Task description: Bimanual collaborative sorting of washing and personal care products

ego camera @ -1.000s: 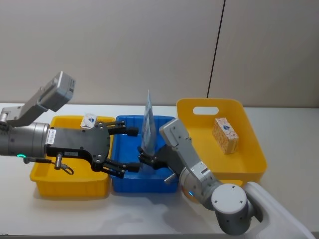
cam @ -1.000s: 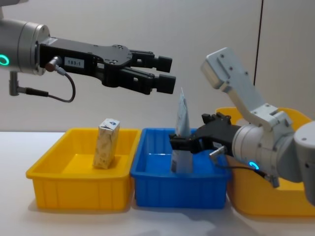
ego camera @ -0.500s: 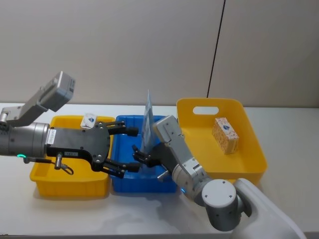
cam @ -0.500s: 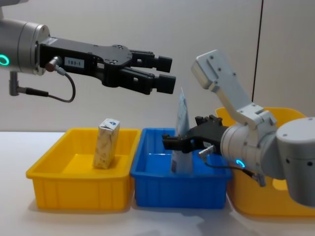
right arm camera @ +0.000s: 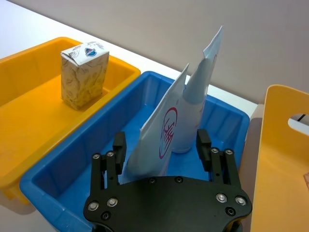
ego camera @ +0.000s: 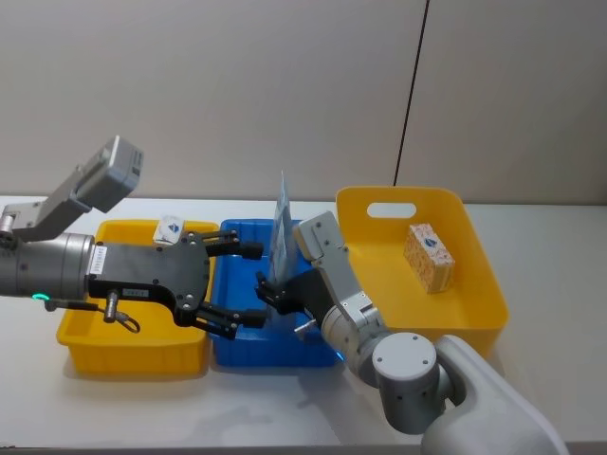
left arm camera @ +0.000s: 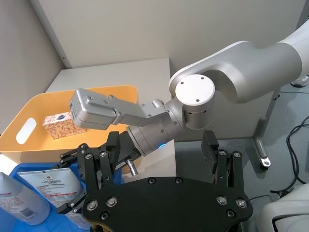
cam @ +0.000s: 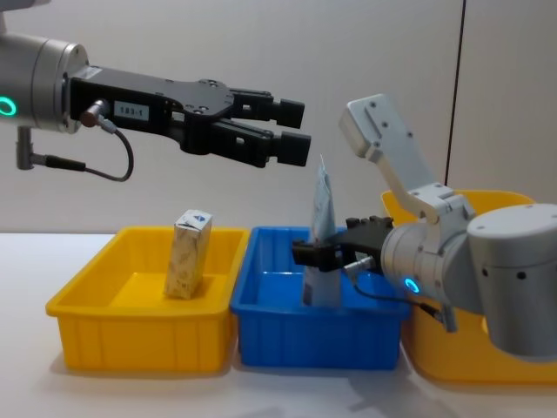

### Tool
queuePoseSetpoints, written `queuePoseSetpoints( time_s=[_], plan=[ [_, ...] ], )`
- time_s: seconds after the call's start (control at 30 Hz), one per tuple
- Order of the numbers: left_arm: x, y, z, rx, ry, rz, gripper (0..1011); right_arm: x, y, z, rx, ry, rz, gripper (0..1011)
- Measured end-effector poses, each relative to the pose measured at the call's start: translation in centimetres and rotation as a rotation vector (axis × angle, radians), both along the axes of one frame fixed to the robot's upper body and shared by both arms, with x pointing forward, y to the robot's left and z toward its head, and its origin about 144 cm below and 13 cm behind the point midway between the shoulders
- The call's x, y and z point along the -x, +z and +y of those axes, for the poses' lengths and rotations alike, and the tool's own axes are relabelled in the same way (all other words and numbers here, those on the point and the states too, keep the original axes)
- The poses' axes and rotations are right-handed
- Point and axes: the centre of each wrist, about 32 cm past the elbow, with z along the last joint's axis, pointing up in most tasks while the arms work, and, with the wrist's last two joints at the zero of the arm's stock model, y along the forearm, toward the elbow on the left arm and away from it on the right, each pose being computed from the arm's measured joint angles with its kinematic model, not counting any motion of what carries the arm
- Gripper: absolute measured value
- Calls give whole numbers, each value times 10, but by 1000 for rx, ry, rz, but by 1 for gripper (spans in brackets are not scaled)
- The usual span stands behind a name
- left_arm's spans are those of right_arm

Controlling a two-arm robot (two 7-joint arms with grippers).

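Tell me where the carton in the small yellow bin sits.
The carton stands upright in the small yellow bin on the robot's left, beside the blue bin.

Three bins sit in a row on a white table [ego camera: 142, 398]. A yellow bin [ego camera: 85, 332] is on the left. A blue bin [ego camera: 228, 346] is in the middle, touching it. A bigger yellow tub [ego camera: 474, 275] with a handle hole is on the right. A plain gray wall [ego camera: 237, 95] stands behind, with a thin dark line [ego camera: 410, 95] running down it.
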Motion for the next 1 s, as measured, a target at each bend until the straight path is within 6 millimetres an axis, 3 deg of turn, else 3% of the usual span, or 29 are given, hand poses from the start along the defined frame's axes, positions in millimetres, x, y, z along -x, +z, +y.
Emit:
queuePoseSetpoints(
  time_s=[0.7, 1.0],
  plan=[
    [0, 0, 0, 0, 0, 0, 1001, 4, 7, 4, -41, -10, 40, 262],
    [0, 0, 0, 0, 0, 0, 1001, 8, 9, 5, -46, -7, 40, 186]
  ],
)
